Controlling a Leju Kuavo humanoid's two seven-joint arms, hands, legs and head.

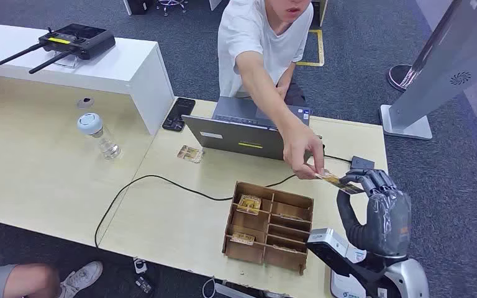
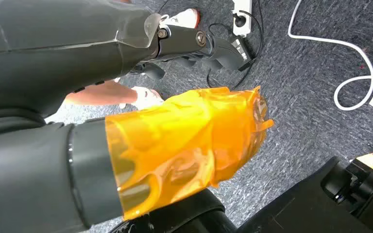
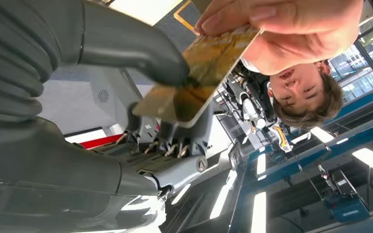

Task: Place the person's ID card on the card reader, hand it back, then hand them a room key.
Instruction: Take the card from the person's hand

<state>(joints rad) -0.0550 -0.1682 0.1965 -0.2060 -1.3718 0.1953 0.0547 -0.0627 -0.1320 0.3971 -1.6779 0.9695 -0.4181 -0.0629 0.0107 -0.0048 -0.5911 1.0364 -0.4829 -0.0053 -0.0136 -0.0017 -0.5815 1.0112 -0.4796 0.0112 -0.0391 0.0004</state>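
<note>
Right hand (image 1: 372, 186) pinches yellow patterned card (image 1: 335, 180), person's hand (image 1: 301, 149) also gripping it; handover step, possibly the ID return. Next: let go.

Dark grey carpet floor (image 1: 360, 74); pale wood table (image 1: 43, 167); white counter (image 1: 124, 68); ceiling strip lights (image 3: 260, 213)

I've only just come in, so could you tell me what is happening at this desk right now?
The right robot hand and a person's hand both grip a yellow card above the table, beside a laptop. The pictures don't settle which way it is passing. A wooden divided box with more cards sits in front of the robot. The left robot hand, in an orange cover, hangs over the floor.
</note>
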